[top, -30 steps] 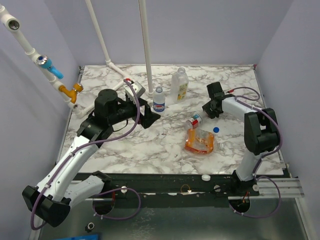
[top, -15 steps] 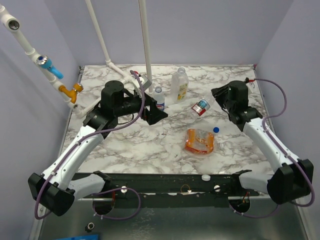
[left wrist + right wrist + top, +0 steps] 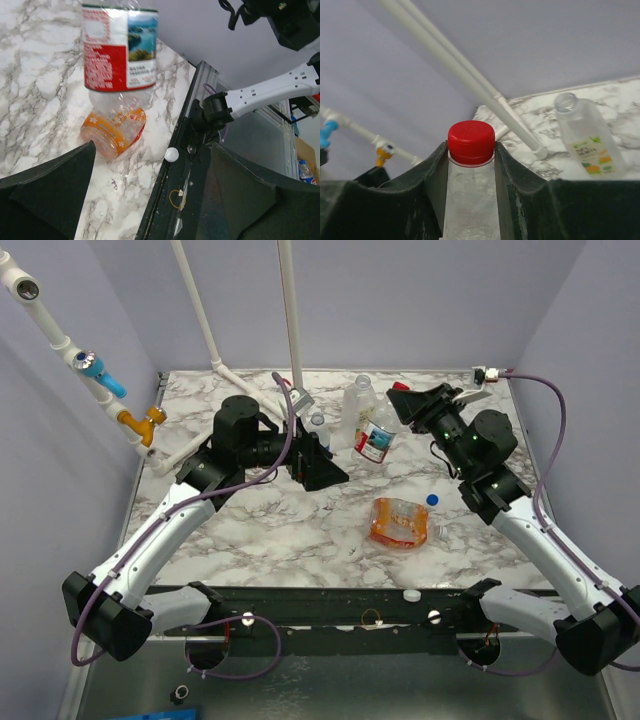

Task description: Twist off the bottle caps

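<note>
Marbled worktop (image 3: pixel 250 530) is carrying most of the bottles, but the red bottle (image 3: pixel 120 47) is hanging in the air, tilted. The right end effector (image 3: pixel 470 150) is pinching it at the neck, with the red cap (image 3: pixel 471 139) sitting just above the fingers and not yet off. The left end effector (image 3: pixel 152 147) is spread wide and holding nothing, and the red bottle's base is hanging just ahead of it. Beyond that base, the orange bottle (image 3: pixel 112 132) is lying on its side and a white cap (image 3: pixel 171 154) is resting by the frame rail. A blue cap (image 3: pixel 432 499) is lying loose below the right end effector. The tall bottle (image 3: pixel 580 135) is standing beside it with its mouth open. With only the neck held, the thin body could pivot or slip when the left fingers close on it, and so drop onto the orange bottle. A wide swing could also knock over the tall bottle. The red label is showing a landscape picture, and the tall bottle's label a yellow-green patch. Neither print is large enough to read.
</note>
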### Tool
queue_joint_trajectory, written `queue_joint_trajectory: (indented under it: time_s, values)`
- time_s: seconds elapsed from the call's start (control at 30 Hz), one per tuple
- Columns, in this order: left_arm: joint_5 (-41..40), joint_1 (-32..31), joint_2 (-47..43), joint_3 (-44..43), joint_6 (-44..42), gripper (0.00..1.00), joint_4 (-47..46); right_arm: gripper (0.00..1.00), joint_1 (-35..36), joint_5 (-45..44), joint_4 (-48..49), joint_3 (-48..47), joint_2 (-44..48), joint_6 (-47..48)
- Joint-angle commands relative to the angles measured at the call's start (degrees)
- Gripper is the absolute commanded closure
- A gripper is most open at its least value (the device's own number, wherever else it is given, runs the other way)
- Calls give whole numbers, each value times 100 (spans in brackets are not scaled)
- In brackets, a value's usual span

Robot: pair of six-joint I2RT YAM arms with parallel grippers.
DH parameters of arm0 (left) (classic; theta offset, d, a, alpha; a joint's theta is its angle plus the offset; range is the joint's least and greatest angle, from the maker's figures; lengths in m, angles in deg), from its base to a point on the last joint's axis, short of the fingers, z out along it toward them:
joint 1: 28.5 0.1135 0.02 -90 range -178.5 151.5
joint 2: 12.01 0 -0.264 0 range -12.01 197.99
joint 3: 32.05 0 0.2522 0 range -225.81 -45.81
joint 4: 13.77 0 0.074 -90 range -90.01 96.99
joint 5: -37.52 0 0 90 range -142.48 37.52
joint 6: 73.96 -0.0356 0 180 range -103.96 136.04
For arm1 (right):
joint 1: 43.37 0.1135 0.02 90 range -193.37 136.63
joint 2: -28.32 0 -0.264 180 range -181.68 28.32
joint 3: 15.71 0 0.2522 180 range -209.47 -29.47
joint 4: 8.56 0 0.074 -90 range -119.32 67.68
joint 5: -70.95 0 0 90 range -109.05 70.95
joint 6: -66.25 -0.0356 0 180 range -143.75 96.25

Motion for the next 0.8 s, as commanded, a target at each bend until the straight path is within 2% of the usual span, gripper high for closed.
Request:
queue_joint_trajectory:
  time_s: [0.0, 0.2, 0.47, 0.77]
  values:
    - [-342, -5, 73, -369, 160, 1, -122, 83, 429, 564, 661, -367, -108, 468]
    - [-389, -9, 41, -260, 320, 1, 27, 83, 979, 571, 706, -664, -376, 622]
    - [-1395, -10, 24, -291, 171, 1, 17, 84, 1528, 391, 777, -976, -717, 903]
    - [-1156, -9, -94, -263, 136, 1, -4, 86, 2203, -179, 1190, -1265, -1190, 1392]
